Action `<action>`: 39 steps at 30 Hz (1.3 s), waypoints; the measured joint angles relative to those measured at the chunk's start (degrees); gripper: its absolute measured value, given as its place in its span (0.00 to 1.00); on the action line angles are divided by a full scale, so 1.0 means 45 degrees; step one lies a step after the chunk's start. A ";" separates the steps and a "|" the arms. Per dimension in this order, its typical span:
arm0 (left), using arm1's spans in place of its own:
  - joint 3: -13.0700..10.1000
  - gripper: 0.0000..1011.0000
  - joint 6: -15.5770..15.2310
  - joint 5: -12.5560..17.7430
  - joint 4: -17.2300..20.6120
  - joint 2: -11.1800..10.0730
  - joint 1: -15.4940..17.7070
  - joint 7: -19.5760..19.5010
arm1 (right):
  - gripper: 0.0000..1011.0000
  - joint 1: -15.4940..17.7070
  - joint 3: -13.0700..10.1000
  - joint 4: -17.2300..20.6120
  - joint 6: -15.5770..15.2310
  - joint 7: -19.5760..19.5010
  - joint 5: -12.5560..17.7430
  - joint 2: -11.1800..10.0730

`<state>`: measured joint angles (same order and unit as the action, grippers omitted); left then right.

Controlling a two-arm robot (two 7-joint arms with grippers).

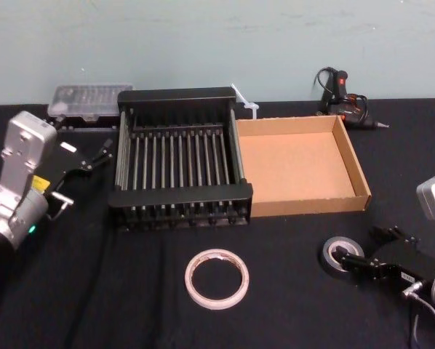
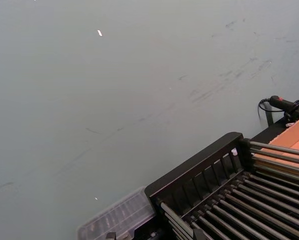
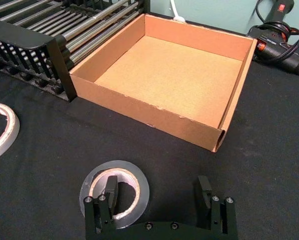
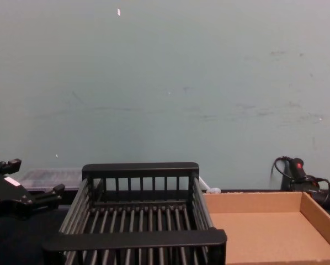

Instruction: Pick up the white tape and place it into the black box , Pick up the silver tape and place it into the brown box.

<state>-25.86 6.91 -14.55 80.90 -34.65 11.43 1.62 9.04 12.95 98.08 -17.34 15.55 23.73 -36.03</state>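
Silver tape flat on black table at right gripper tips, white tape well off toward black box, left gripper parted beside box; right wrist: fingers spread, one finger inside roll's core, brown box beyond; chest: left gripper raised beside crate.

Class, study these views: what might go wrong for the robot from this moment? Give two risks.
1. The right gripper is open with one finger over the silver tape, the other on bare cloth; closing off-centre may push the roll away.
2. The brown box has a raised near wall; a low carry might catch it.
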 joint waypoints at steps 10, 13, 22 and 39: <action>-0.0001 0.99 0.0000 0.0000 0.0000 0.0000 0.0000 0.0000 | 0.78 0.0012 -0.0002 0.0024 -0.0001 -0.0009 0.0027 -0.0016; -0.0001 0.99 0.0000 0.0000 0.0000 0.0000 0.0000 0.0000 | 0.68 0.0016 -0.0001 0.0027 -0.0001 -0.0013 0.0030 -0.0020; 0.0000 0.99 0.0000 0.0000 0.0000 0.0000 0.0000 0.0000 | 0.42 0.0024 -0.0002 0.0028 -0.0003 -0.0023 0.0030 -0.0030; 0.0000 0.99 0.0000 0.0000 0.0000 0.0000 0.0000 0.0000 | 0.16 0.0017 -0.0188 -0.0039 0.0520 0.0251 -0.0366 0.0258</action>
<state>-25.86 6.91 -14.55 80.90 -34.64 11.43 1.62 9.11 12.10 97.90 -15.00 16.68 22.08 -34.87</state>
